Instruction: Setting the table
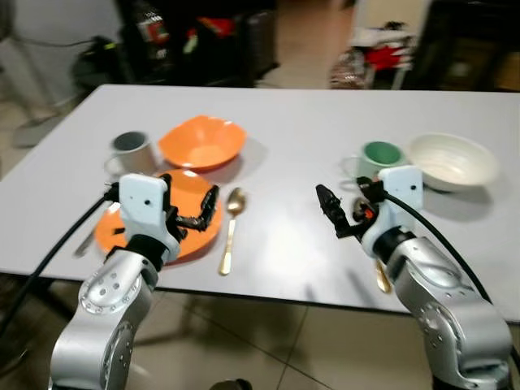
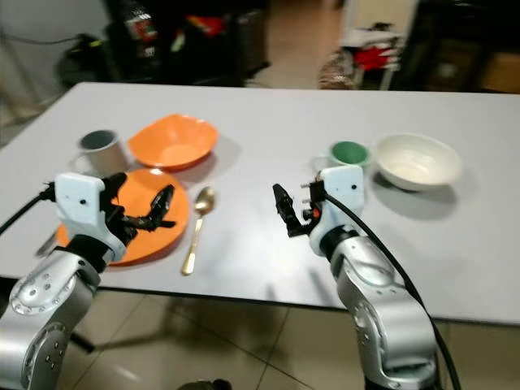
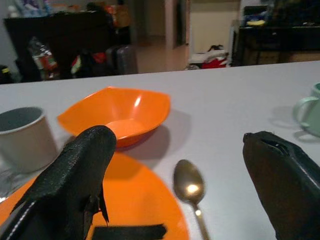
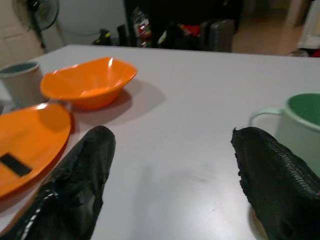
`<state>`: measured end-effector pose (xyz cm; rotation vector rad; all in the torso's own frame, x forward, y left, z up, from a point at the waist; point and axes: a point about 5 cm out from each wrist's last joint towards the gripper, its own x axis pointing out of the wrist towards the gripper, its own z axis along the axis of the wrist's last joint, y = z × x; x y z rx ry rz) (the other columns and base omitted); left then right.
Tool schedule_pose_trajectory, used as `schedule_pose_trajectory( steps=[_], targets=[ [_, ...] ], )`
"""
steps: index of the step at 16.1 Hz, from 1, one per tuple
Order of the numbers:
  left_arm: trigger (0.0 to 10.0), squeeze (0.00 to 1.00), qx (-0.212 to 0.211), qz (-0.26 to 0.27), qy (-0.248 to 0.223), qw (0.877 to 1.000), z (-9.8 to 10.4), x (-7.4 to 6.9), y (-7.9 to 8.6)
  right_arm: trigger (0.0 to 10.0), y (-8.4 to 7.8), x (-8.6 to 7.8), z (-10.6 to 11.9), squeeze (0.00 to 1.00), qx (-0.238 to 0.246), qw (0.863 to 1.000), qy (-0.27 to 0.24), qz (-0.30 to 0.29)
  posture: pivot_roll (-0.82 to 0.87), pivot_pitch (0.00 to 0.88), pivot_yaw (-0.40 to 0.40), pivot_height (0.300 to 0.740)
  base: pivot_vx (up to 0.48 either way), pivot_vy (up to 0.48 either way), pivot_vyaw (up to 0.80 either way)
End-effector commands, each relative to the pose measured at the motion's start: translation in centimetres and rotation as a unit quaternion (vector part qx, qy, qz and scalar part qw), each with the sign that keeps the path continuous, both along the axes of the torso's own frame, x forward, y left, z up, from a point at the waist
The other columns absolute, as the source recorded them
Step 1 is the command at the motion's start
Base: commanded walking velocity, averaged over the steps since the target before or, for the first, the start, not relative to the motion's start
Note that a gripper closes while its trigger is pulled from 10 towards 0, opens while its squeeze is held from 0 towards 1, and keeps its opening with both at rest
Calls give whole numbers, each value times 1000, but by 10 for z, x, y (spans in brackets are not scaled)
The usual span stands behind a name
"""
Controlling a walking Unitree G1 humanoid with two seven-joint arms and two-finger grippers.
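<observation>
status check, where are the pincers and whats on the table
Left pincer open over orange plate. Right pincer open, empty, above bare table. Gold spoon between them; nothing blocking.

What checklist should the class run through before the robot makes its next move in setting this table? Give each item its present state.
1. Left tool open and holding nothing: ok; it hovers over the orange plate.
2. Right tool open and holding nothing: ok; it is above bare table, near the green mug.
3. Gold spoon lies flat beside the orange plate, apart from it: ok.
4. Orange bowl and grey mug upright behind the plate: ok.
5. White bowl upright beside the green mug: ok.
6. Right-hand place complete: not ok; no plate there. A gold object by the right arm is mostly hidden: cannot tell.
</observation>
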<state>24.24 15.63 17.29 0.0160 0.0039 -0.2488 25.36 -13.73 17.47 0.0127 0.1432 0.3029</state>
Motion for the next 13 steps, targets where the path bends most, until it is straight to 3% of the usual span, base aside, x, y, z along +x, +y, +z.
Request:
schedule_pose_trajectory(
  steps=[1, 2, 3, 7, 9, 10, 12, 13],
  targets=[
    [10000, 525, -7, -7, 6, 1000, 0, -2, -1, 10000, 2, -3, 4, 1000, -4, 1000, -9, 9, -139, 0, 80, 740, 0, 0, 800],
    [10000, 643, -12, 3, 15, 1000, -2, -2, -1, 10000, 2, -4, 4, 1000, -8, 1000, -10, 10, -141, 0, 80, 740, 0, 0, 800],
    [10000, 1000, -20, 28, 27, 999, -6, -1, 3, 10000, 2, -6, 3, 1000, -11, 1000, -10, 9, -142, 0, 78, 740, 0, 0, 800],
    [10000, 1000, -17, 74, 42, 996, -9, -2, 10, 10000, 0, -6, -2, 1000, 3, 1000, -5, 7, -110, 0, 57, 740, 0, 0, 800],
    [10000, 1000, -34, 104, 26, 994, -9, -4, 9, 10000, -2, 1, -4, 1000, 11, 1000, -10, -11, -92, 0, 48, 740, 0, 0, 800],
    [10000, 1000, -29, 139, -18, 990, -4, -2, 12, 10000, -4, 3, -7, 1000, 9, 1000, -11, -21, -84, 0, 43, 740, 0, 0, 800],
    [10000, 1000, -6, 133, 1, 991, -4, -2, 15, 10000, -7, 7, -9, 1000, 24, 999, -7, -42, -66, 0, 43, 740, 0, 0, 800],
    [10000, 1000, 42, 141, 2, 989, -4, -2, 19, 10000, -6, 8, -8, 1000, 12, 999, -14, -30, -56, 0, 46, 740, 0, 0, 800]
  ],
)
